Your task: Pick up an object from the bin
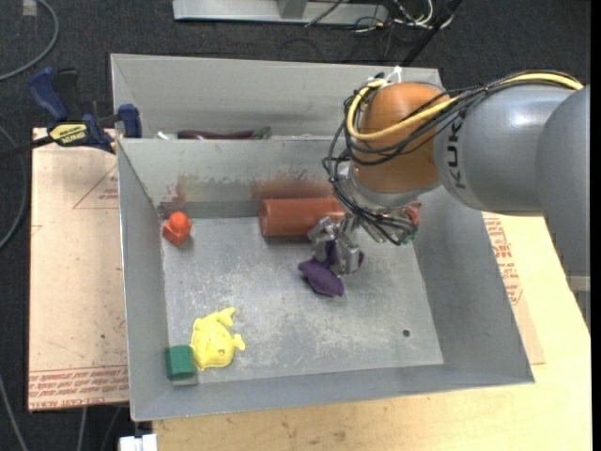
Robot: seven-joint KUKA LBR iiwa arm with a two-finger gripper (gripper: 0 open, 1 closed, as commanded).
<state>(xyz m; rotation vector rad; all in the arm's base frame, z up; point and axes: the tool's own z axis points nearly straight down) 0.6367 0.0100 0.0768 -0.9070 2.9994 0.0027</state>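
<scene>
My gripper [338, 252] hangs low over the middle of the bin, just below the orange wrist cover. Directly under and slightly left of its fingertips lies a small purple soft toy [321, 277] on the bin floor, touching or nearly touching the fingers. Whether the fingers enclose it I cannot make out. A reddish-brown cylinder [296, 217] lies on its side along the back wall, just behind and left of the gripper.
A small orange block [176, 227] sits near the back left corner. A yellow toy figure [215, 340] and a green cube [180, 362] lie together at the front left. The arm comes in from the right, above the bin's right side.
</scene>
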